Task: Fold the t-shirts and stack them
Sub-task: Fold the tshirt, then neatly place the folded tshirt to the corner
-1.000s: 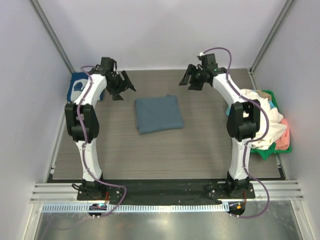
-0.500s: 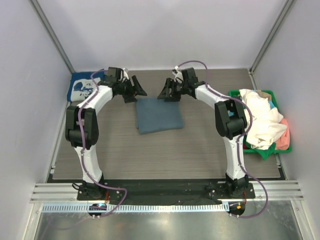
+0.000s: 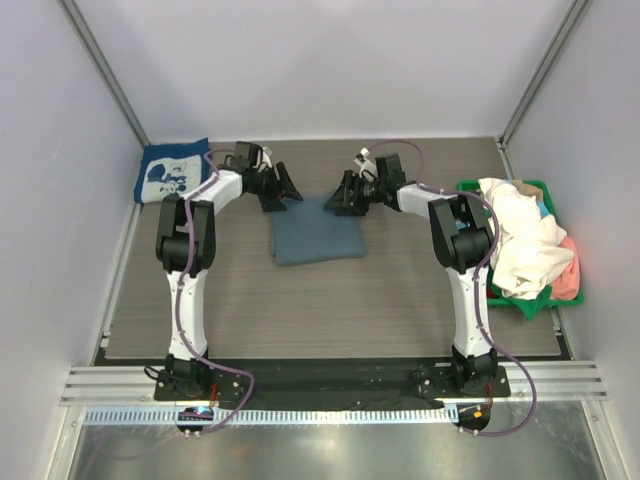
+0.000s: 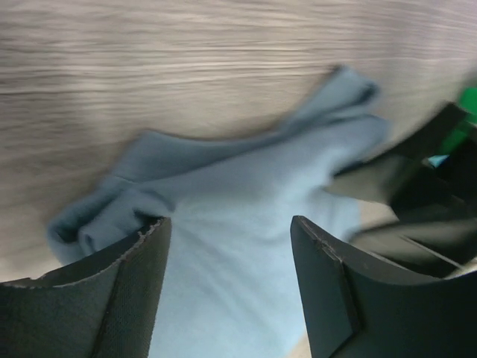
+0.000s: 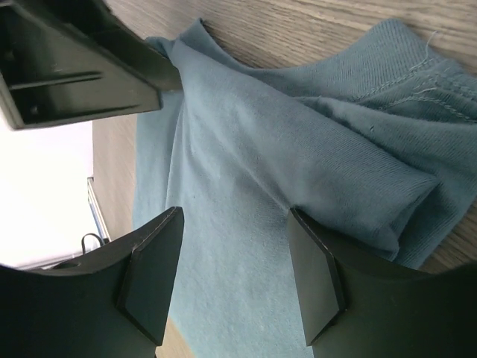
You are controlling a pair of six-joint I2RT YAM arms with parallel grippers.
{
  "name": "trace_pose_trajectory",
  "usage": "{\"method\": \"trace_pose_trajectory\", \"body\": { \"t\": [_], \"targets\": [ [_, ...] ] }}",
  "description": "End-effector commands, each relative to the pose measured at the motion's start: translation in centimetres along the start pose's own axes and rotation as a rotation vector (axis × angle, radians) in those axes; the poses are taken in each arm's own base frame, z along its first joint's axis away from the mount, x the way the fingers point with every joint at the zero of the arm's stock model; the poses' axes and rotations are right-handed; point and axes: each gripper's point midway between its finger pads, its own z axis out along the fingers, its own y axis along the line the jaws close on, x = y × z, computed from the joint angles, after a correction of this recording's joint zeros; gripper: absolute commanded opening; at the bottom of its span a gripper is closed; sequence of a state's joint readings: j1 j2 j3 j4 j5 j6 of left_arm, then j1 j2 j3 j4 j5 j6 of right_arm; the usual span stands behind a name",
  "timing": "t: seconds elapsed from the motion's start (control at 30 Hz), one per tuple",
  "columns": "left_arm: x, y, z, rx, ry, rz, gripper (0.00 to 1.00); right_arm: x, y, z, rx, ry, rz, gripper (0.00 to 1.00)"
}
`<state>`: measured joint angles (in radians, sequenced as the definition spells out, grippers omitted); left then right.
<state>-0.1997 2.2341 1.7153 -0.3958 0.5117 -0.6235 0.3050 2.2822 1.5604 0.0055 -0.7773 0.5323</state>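
A slate-blue t-shirt (image 3: pixel 316 228) lies folded in a rectangle in the middle of the table. My left gripper (image 3: pixel 285 193) is low over its far left corner, jaws open, with blue cloth (image 4: pixel 246 201) showing between the fingers (image 4: pixel 127 291). My right gripper (image 3: pixel 341 200) is over the far right corner, also open, its fingers (image 5: pixel 317 276) straddling the folded cloth (image 5: pixel 298 134) without pinching it. A navy t-shirt with a white print (image 3: pixel 172 172) lies flat at the far left corner. More t-shirts (image 3: pixel 525 245), white, cream and pink, are heaped at the right.
A green basket (image 3: pixel 528 303) at the table's right edge holds the heap of shirts. Each gripper shows in the other's wrist view: the right gripper (image 4: pixel 417 171) and the left gripper (image 5: pixel 74 67) are close together across the shirt's far edge.
Both arms have swung inward from the back corners and come down onto the far edge of the slate-blue shirt. The shirt itself has not moved.
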Motion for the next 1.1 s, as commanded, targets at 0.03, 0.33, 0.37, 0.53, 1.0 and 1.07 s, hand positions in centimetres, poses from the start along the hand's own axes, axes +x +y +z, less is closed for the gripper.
{"method": "trace_pose_trajectory", "body": {
  "t": [0.03, 0.33, 0.37, 0.53, 1.0, 1.07],
  "targets": [
    [-2.2, 0.3, -1.2, -0.047, -0.029, 0.01, 0.65, 2.9, -2.9, 0.5, 0.074, 0.051, 0.062, 0.64],
    [-6.0, -5.4, -10.3, -0.071, -0.217, 0.167, 0.79, -1.0, 2.5, -0.9, -0.022, 0.006, 0.027, 0.66],
    [-6.3, -6.5, -12.5, -0.066, -0.271, 0.19, 0.81, -2.3, 4.0, -1.8, -0.028, -0.026, 0.0, 0.66],
    [-5.2, -4.5, -14.1, -0.086, -0.367, 0.213, 0.92, -5.4, 8.8, -5.0, -0.035, -0.134, -0.052, 0.7],
    [-0.8, 1.5, -6.7, -0.012, -0.271, 0.095, 0.98, 2.9, 14.1, -15.8, 0.021, -0.222, -0.131, 0.74],
    [-0.7, 2.4, -5.7, -0.025, -0.262, 0.079, 0.98, 4.3, 14.5, -16.7, 0.019, -0.213, -0.135, 0.74]
  ]
}}
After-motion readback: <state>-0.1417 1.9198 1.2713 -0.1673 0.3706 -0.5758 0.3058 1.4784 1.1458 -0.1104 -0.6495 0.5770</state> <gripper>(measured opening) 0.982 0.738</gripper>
